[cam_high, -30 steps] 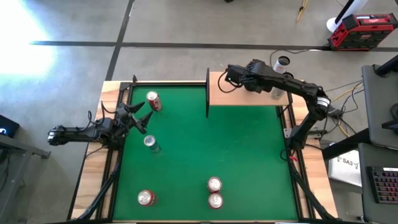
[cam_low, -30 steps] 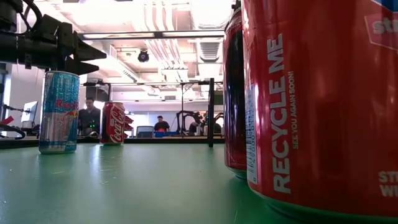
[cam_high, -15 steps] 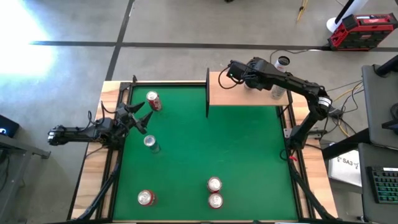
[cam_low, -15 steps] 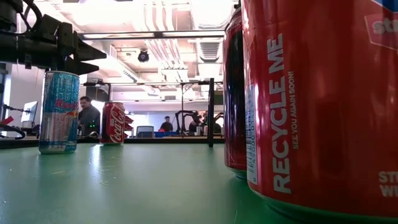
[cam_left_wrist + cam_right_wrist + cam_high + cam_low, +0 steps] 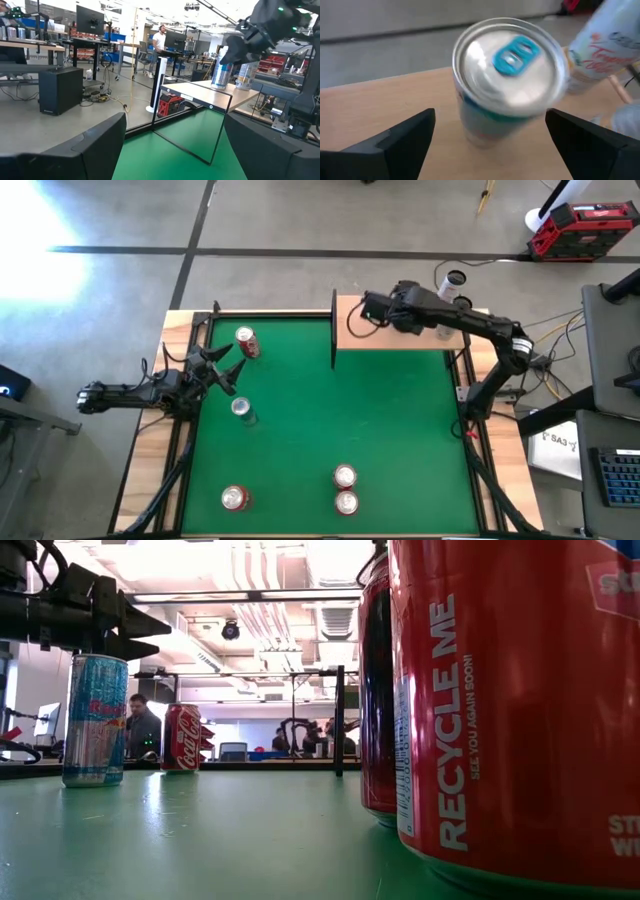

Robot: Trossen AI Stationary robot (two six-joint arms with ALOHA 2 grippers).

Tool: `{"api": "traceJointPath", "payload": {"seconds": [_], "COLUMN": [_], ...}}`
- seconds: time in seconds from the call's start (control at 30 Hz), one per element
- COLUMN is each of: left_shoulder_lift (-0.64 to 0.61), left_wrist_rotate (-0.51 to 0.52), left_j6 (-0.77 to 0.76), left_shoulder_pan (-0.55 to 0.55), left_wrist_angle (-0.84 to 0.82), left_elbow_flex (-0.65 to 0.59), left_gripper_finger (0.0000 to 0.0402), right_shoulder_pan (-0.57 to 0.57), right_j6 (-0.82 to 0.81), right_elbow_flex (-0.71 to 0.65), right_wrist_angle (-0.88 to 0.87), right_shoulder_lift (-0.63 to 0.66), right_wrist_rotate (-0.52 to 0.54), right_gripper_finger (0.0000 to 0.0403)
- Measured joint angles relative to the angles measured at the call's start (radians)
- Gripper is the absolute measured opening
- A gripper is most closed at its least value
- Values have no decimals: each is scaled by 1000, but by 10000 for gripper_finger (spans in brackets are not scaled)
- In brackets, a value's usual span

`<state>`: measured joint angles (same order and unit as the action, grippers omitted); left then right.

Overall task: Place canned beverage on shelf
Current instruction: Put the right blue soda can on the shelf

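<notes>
While the left gripper (image 5: 222, 366) waits at the left edge of the green felt counter (image 5: 390, 420) with its fingers (image 5: 95, 145) spread wide and empty, the right gripper (image 5: 368, 308) hovers over the shelf (image 5: 372, 338), the light-wood board at the counter's far right corner. In the right wrist view its two dark fingers (image 5: 402, 137) stand well apart on either side of a slim silver can with a blue tab (image 5: 510, 75), which stands upright on the wood without touching either finger. Beside that can stands a pale can with red lettering (image 5: 600, 45). On the felt, a red cola can (image 5: 246, 341) stands near the far left corner, a slim blue-and-silver can (image 5: 241, 409) stands just beside the left gripper, and three more red cans rest near the front edge: one at the left (image 5: 234, 498) and a touching pair toward the middle (image 5: 346, 489). A black post (image 5: 333, 330) marks the shelf's left edge.
</notes>
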<state>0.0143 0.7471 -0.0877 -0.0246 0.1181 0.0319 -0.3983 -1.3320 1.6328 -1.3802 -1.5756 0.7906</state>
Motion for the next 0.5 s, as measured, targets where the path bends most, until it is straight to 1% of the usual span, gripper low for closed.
{"api": "traceJointPath", "payload": {"seconds": [0.17,0.3,0.37,0.43,0.5], "left_shoulder_lift": [0,0,0,0,0], "left_wrist_rotate": [0,0,0,0,0], "left_j6": [0,0,0,0,0], "left_shoulder_pan": [0,0,0,0,0], "left_wrist_angle": [0,0,0,0,0], "left_elbow_flex": [0,0,0,0,0], "left_gripper_finger": [324,324,324,324,324], "right_shoulder_pan": [142,273,327,362,377], "right_j6": [-181,-312,-368,-409,-432], "right_elbow_flex": [-73,-175,-230,-281,-321], "right_wrist_angle": [-70,-70,-67,-60,-48], "right_shoulder_lift": [46,106,128,138,139], "right_wrist_rotate": [128,233,305,373,416], "right_gripper_finger": [372,372,372,372,372]}}
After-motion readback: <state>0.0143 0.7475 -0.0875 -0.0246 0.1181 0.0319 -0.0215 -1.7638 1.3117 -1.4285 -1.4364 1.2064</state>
